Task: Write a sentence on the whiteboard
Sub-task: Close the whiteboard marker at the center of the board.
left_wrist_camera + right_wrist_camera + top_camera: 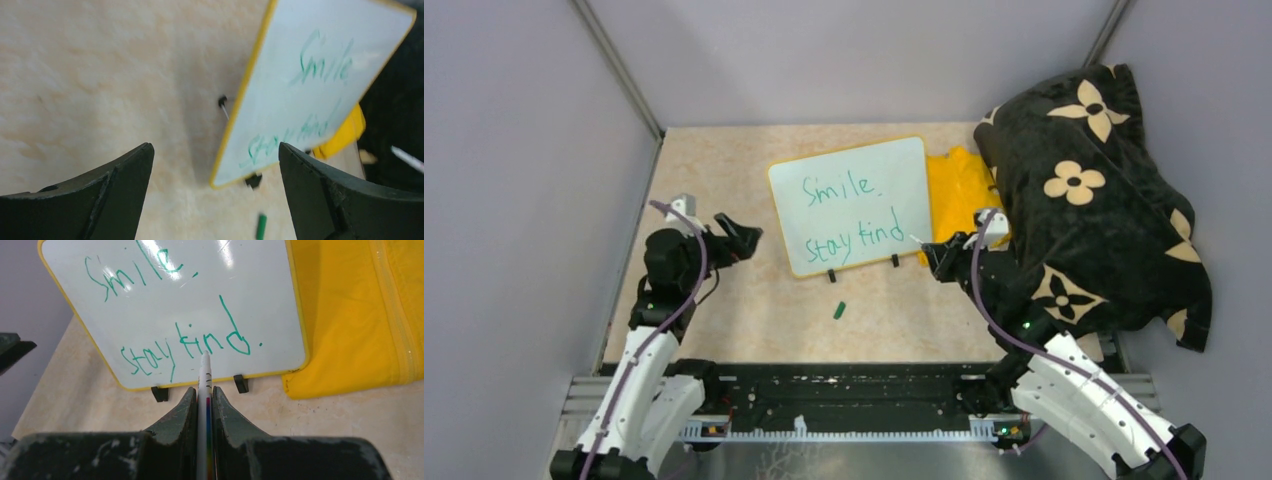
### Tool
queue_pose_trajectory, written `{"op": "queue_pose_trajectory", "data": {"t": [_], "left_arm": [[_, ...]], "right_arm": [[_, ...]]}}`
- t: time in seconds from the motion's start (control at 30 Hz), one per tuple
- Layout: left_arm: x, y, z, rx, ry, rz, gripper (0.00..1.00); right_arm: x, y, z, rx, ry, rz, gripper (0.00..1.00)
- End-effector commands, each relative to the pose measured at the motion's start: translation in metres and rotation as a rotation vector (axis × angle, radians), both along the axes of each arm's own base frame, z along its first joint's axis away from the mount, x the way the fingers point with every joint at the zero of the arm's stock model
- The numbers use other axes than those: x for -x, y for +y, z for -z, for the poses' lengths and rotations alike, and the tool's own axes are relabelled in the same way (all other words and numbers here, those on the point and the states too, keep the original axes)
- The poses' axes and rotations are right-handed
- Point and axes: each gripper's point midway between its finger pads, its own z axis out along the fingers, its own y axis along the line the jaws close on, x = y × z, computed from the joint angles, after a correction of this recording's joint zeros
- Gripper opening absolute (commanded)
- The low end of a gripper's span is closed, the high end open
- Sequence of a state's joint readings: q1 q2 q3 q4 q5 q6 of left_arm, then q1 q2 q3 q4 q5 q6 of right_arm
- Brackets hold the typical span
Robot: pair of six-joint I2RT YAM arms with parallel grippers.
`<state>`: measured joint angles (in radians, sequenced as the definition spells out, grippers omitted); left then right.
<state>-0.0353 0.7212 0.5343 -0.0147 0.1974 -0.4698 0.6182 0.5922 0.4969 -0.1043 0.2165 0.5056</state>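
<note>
The whiteboard (849, 205) stands tilted on two black feet at the table's middle; it also shows in the left wrist view (310, 95) and the right wrist view (190, 300). The sentence (190, 347) is in green marker, "Smile." above "stay kind.". My right gripper (936, 252) is shut on a white marker (204, 375) by the board's lower right corner. The marker tip points at the board under "kind"; I cannot tell if it touches. My left gripper (746, 240) is open and empty, left of the board (215, 150).
A green marker cap (838, 310) lies on the table in front of the board, also in the left wrist view (261, 226). A yellow cloth (959, 190) lies right of the board. A black flowered blanket (1094, 200) fills the right side.
</note>
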Motion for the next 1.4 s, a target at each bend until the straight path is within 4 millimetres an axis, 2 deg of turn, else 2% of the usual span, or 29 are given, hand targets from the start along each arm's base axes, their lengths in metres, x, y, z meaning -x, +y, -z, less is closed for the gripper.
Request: {"op": "queue_pose_trajectory", "data": {"t": [0.0, 0.1, 0.23, 0.4, 0.57, 0.7, 0.8, 0.9, 1.03, 1.13, 1.23, 1.37], "left_arm": [[0.052, -0.037, 0.037, -0.051, 0.203, 0.143, 0.99], [0.073, -0.058, 0.037, -0.065, 0.233, 0.194, 0.99], [0.091, -0.069, 0.065, -0.193, 0.452, 0.173, 0.99], [0.114, -0.126, 0.089, -0.360, 0.527, 0.308, 0.99], [0.106, -0.161, 0.109, -0.427, 0.595, 0.311, 0.99], [0.105, -0.191, 0.111, -0.477, 0.565, 0.470, 0.99], [0.107, -0.212, 0.109, -0.473, 0.519, 0.600, 0.94], [0.111, -0.222, 0.119, -0.505, 0.544, 0.675, 0.87], [0.126, -0.235, 0.139, -0.521, 0.643, 0.788, 0.74], [0.132, -0.237, 0.154, -0.534, 0.696, 0.820, 0.66], [0.131, -0.234, 0.167, -0.575, 0.730, 0.811, 0.62], [0.124, -0.234, 0.175, -0.618, 0.749, 0.794, 0.60]], "right_arm": [[-0.009, -0.003, -0.002, 0.003, -0.037, 0.026, 0.00], [-0.013, -0.002, 0.007, 0.018, -0.020, 0.035, 0.00], [-0.017, -0.001, 0.012, 0.036, -0.005, 0.040, 0.00], [-0.017, -0.004, 0.008, 0.046, -0.009, 0.051, 0.00], [-0.011, -0.009, 0.006, 0.048, -0.012, 0.055, 0.00], [-0.003, -0.016, 0.009, 0.052, -0.010, 0.061, 0.00], [0.001, -0.020, 0.011, 0.054, -0.008, 0.066, 0.00], [0.003, -0.023, 0.012, 0.051, -0.010, 0.075, 0.00], [0.003, -0.025, 0.011, 0.051, -0.014, 0.086, 0.00], [0.002, -0.027, 0.009, 0.049, -0.020, 0.097, 0.00], [0.003, -0.028, 0.007, 0.047, -0.026, 0.102, 0.00], [0.004, -0.030, 0.007, 0.043, -0.030, 0.105, 0.00]]}}
